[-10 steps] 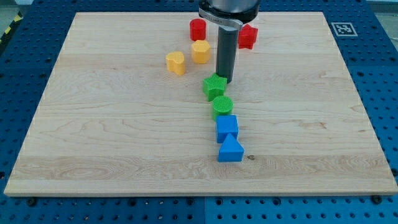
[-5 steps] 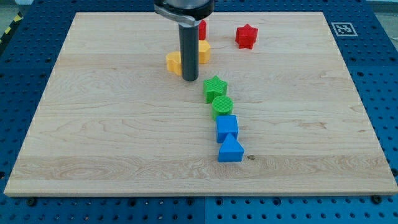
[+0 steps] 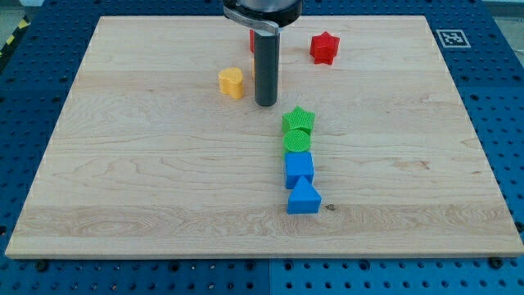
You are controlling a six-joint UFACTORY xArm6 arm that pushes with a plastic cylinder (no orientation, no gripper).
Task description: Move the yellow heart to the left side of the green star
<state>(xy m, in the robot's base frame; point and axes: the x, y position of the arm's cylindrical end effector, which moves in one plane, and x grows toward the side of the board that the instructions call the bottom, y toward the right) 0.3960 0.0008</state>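
Observation:
The yellow heart (image 3: 232, 82) lies on the wooden board (image 3: 123, 164) in the upper middle. The green star (image 3: 299, 120) lies lower right of it, touching the top of a green cylinder (image 3: 296, 141). My tip (image 3: 264, 104) rests on the board between the two, just right of and slightly below the heart and up-left of the star, touching neither. The rod rises from it to the view's top.
Below the green cylinder sit a blue cube (image 3: 299, 168) and a blue triangle (image 3: 304, 197) in one column. A red star (image 3: 324, 47) lies at the upper right. A red block (image 3: 251, 38) and a second yellow block are mostly hidden behind the rod.
My tip went from right of the green star to near the yellow heart, then slightly right. The green star has shifted right and down against the green cylinder. The heart has not moved.

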